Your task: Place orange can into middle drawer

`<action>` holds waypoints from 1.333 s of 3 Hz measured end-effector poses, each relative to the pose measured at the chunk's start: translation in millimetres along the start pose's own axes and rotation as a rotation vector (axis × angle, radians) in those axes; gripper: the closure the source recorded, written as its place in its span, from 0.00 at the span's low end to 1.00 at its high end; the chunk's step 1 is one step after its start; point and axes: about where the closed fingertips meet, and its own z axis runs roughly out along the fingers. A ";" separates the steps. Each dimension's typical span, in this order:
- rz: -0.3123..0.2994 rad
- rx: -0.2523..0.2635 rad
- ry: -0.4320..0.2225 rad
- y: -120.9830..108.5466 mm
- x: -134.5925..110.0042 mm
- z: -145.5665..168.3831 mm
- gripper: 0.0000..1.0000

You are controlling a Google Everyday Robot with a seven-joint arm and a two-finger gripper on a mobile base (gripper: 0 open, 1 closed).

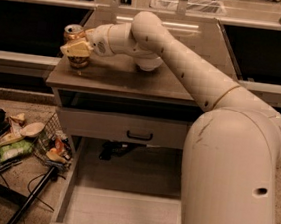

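Camera view: the orange can stands upright near the left edge of the table, in the upper left of the frame. Its long axis runs vertical and its silver top faces up. The end effector sits at the can's middle, reaching in from the right at the tip of the arm. Its tan fingers cross the front of the can, hiding the mid-body, so only the top rim and a dark strip at the base show. The fingers are open at the can, and the can's base looks to rest on the table.

A white rounded joint of the arm sits over the table, right of the can. Below the tabletop is a shut drawer front with a black handle. Under it, in the lower centre of the frame, the middle drawer is pulled out, with a black object at the back of its pale floor. It lies well below and to the right of the can.
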 end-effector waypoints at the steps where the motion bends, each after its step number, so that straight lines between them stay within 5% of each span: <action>1: 0.000 -0.004 0.000 1.6 0.2 2.4 0.00; 2: 0.001 -0.009 0.000 3.4 0.3 5.1 0.15; 4: -0.011 0.020 0.018 7.2 -7.2 -5.2 0.62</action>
